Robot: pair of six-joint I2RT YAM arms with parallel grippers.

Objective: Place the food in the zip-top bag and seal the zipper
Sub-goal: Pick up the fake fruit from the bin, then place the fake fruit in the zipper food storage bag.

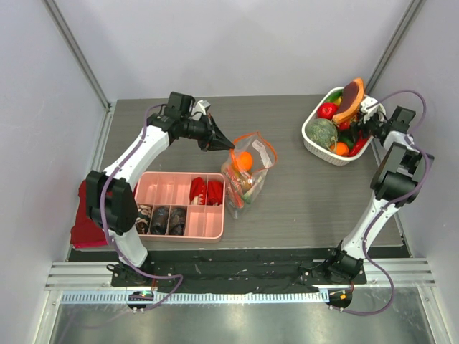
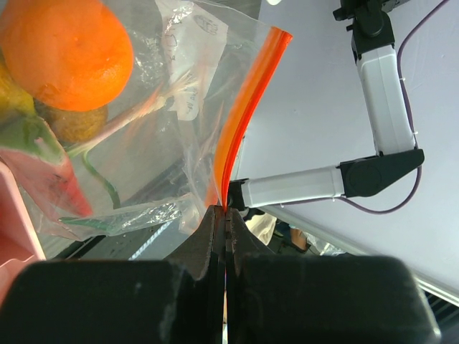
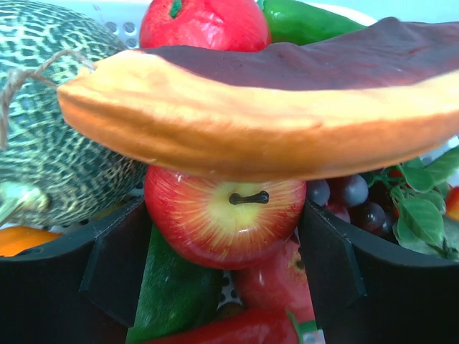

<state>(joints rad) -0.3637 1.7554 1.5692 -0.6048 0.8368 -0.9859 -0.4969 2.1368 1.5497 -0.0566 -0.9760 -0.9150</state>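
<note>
Left hand [image 2: 225, 215] pinches the zipper [image 2: 247, 107] at its lower end

The zip-top bag [image 2: 165, 107] is clear, with an orange-red zipper [image 2: 244, 107] and an orange fruit [image 2: 68, 50] inside. The tray [image 1: 183, 208] is pink, holding red crinkled pieces [image 1: 206, 190]. The basket [image 1: 315, 143] is white. An apple [image 3: 222, 215] is red streaked yellow; the melon [image 3: 50, 129] is green, netted pale. The surface [image 1: 301, 201] is dark grey woodgrain.
</note>
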